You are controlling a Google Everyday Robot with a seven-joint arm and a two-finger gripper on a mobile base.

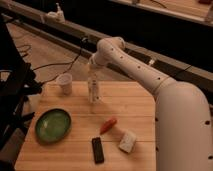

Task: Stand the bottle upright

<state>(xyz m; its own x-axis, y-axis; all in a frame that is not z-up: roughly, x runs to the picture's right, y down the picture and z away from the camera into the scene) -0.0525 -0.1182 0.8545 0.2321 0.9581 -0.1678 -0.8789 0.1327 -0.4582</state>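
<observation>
Whitish plastic bottle (93,90) upright on wood table (75,155), near back edge, cup (64,83) just left. Gripper (92,69) directly over it, closed tight, seems to pinch bottle top. Pls check base sits flat, release slow, lift straight up. Open room to right & front; mind cup, back edge

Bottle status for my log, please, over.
Gripper shut on bottle top, table rear. Bottle upright, base on wood. Cup beside it, apart.
</observation>
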